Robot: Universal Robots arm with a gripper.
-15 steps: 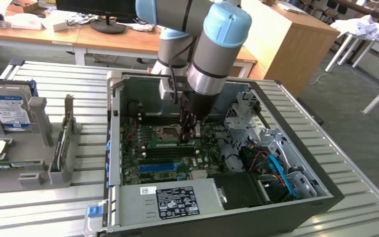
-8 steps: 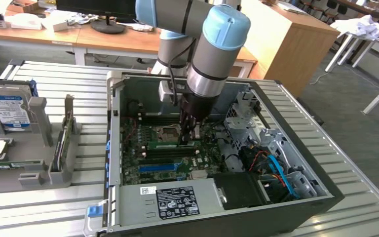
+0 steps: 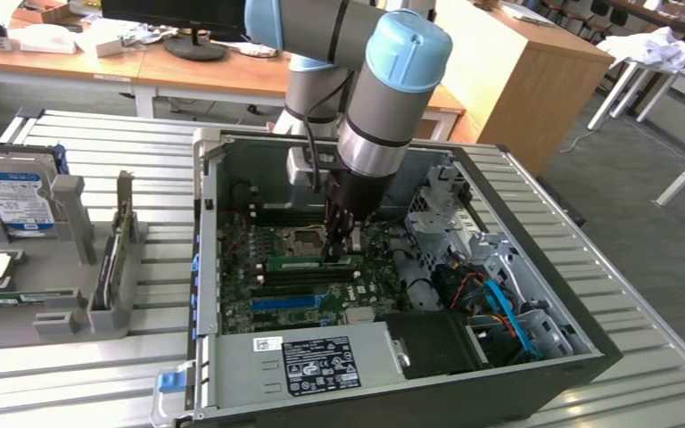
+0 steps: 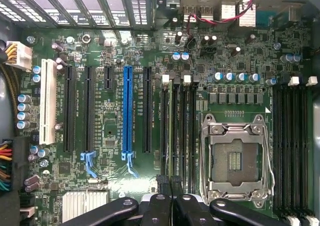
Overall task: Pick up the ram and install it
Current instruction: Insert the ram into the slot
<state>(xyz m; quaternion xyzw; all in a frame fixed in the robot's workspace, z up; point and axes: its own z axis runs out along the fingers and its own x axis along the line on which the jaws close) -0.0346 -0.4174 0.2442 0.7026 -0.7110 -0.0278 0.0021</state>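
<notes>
Gripper [image 4: 171, 198] is closed, fingertips pinched on the near end of the ram [image 4: 171, 131]. From the wrist view the ram is edge-on, a thin green strip lined up along one of the black slots [image 4: 186, 131] just beside the CPU socket [image 4: 234, 158].

The exterior view agrees: the gripper [image 3: 345, 245] is down inside the case [image 3: 581, 357], and the ram [image 3: 313, 261] lies level over the motherboard next to the socket, under the fingers.

Status, my read:
- Pick: done. The ram is off the holder and at the board.
- Alignment: looks good, stick parallel to the slot and in it or right on top of it.
- Seating: can't confirm. The white end clips [image 4: 165, 78] are visible, but I can't tell whether they are latched.
- Release: not done, the jaws are clamped on the stick.

Further out, at the exterior view's left, the grey holder [image 3: 69, 308] has the hard drive [image 3: 15, 201] standing in it.
</notes>
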